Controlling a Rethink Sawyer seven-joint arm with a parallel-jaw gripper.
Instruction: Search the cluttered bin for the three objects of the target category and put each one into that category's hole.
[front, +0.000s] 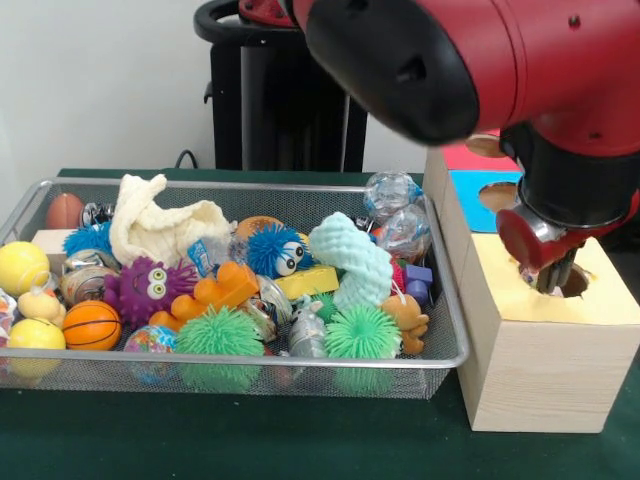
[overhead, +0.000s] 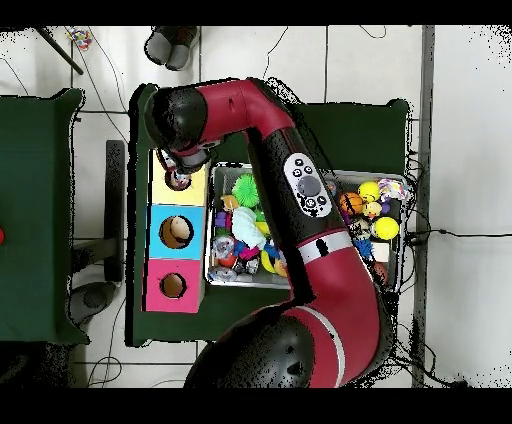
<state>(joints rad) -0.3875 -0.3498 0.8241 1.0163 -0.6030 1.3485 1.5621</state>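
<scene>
My gripper (front: 547, 272) hangs at the round hole (front: 577, 284) of the pale wooden box with the yellow face (front: 540, 370), right of the wire-mesh bin (front: 250, 185). Its tip reaches into the hole's mouth. It holds a small white patterned thing. In the overhead view the gripper (overhead: 180, 178) covers only the edge of the hole of the yellow box (overhead: 193, 192), beside the bin (overhead: 208, 232). A small white dotted thing (overhead: 391, 187) lies at the bin's end away from the boxes; it may be polka-dot cloth. No other polka-dot cloth shows among the toys.
The bin holds a cream knitted cloth (front: 160, 225), a mint knitted piece (front: 350, 260), green spiky balls (front: 219, 333), a purple creature (front: 148, 290), balls and foil wrappers. The blue-faced box (front: 478, 186) and the red-faced box (front: 462, 157) stand behind the yellow one. The arm (overhead: 300, 190) crosses over the bin.
</scene>
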